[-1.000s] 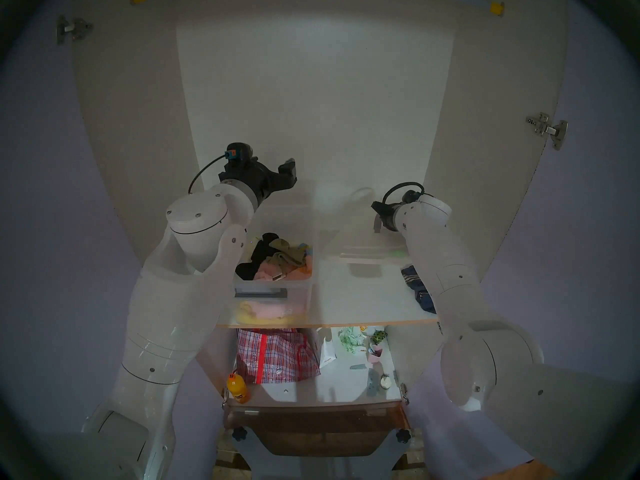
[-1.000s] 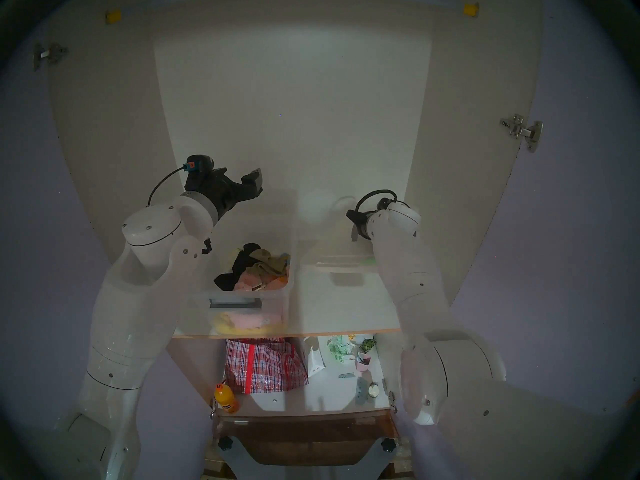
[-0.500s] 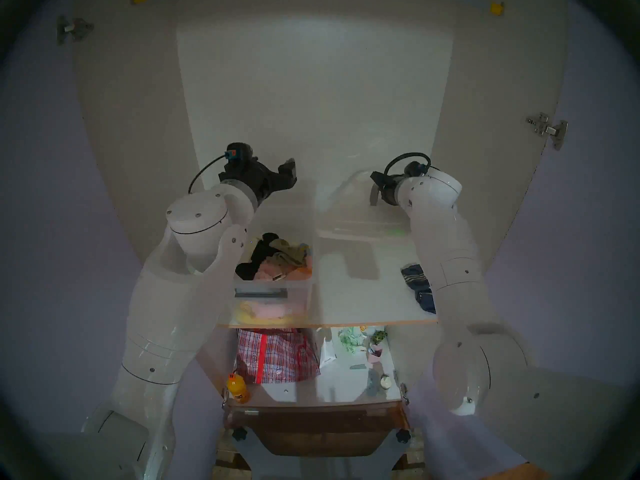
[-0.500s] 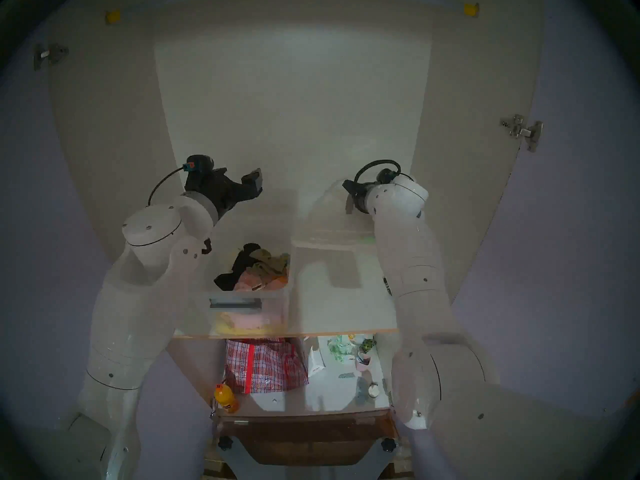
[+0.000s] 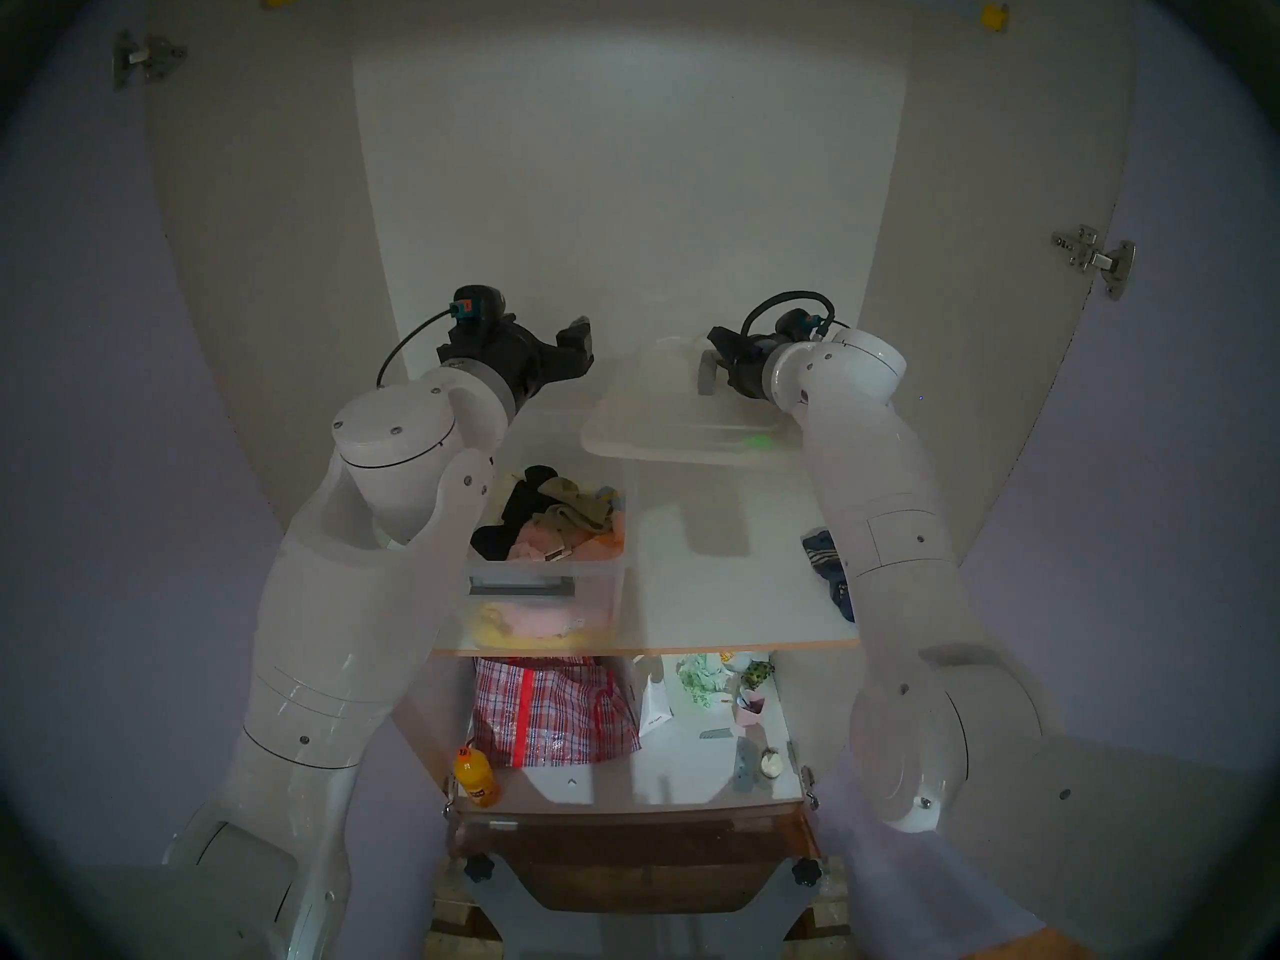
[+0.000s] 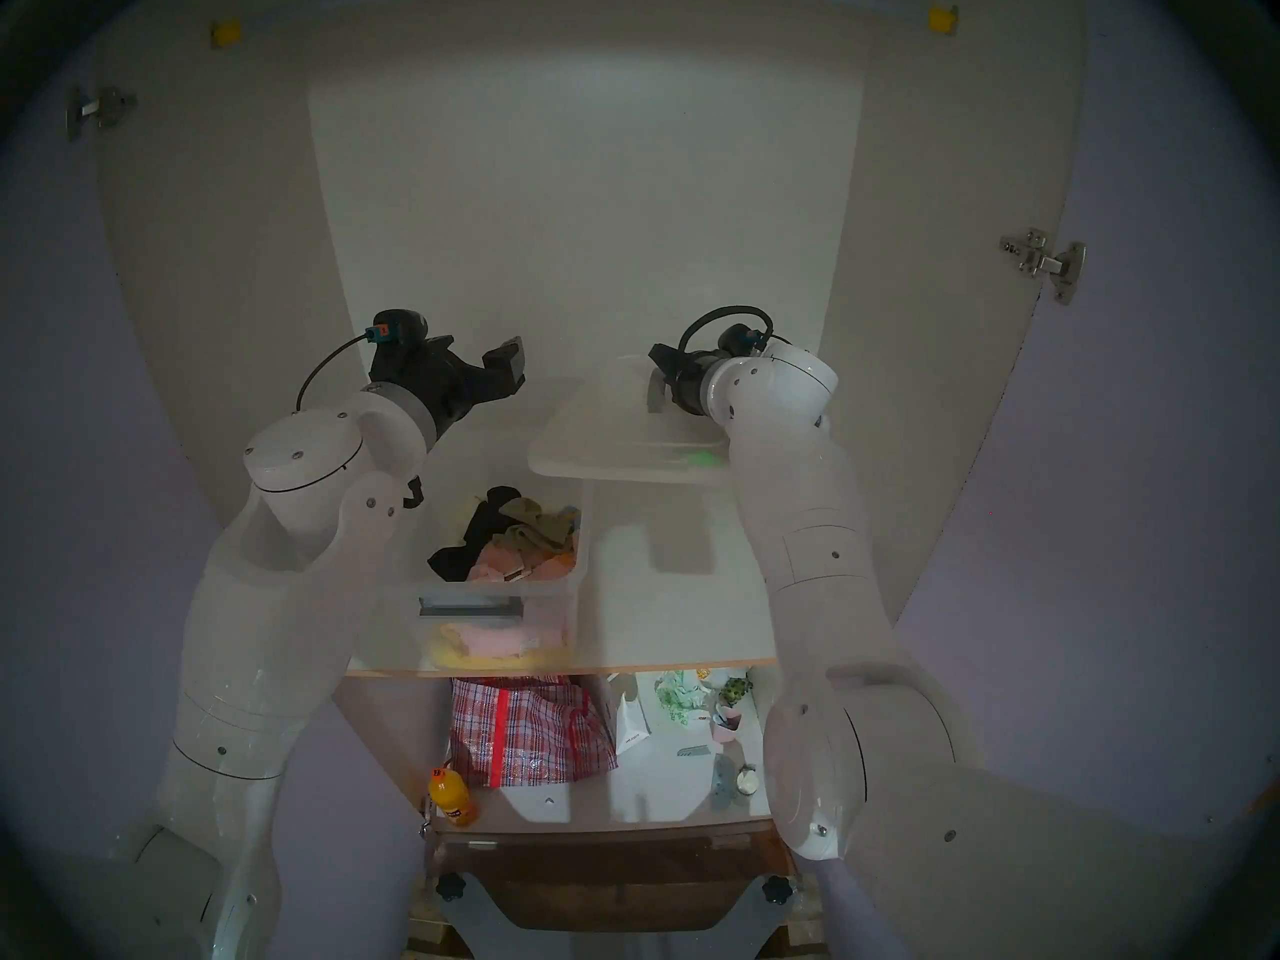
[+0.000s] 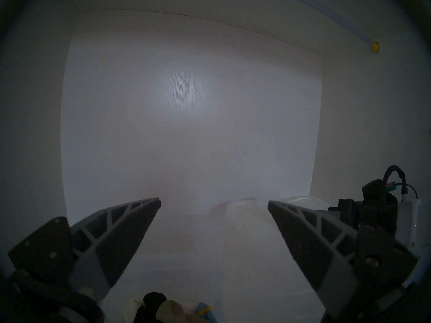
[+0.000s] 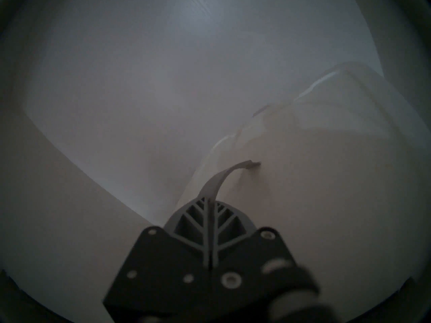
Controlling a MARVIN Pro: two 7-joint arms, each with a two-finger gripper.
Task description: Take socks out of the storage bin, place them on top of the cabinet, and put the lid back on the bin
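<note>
My right gripper (image 5: 710, 373) is shut on the grey arched handle (image 8: 224, 178) of the milky-white lid (image 5: 665, 425). It holds the lid in the air above the white cabinet shelf (image 5: 727, 591). The lid's left edge reaches over the back right corner of the clear storage bin (image 5: 547, 564). The bin stands open at the shelf's left front and holds mixed clothes. Navy striped socks (image 5: 824, 557) lie on the shelf at the right, partly hidden by my right arm. My left gripper (image 5: 575, 356) is open and empty above the bin's far end (image 7: 214, 201).
A black garment (image 5: 512, 515) and an olive cloth (image 5: 575, 508) lie on top in the bin. The cabinet's back and side walls close in both arms. On the lower shelf are a plaid bag (image 5: 554, 709), an orange bottle (image 5: 476, 778) and small items.
My right gripper has lifted the lid off the shelf and carried it up and left toward the bin. The left arm has not moved.
</note>
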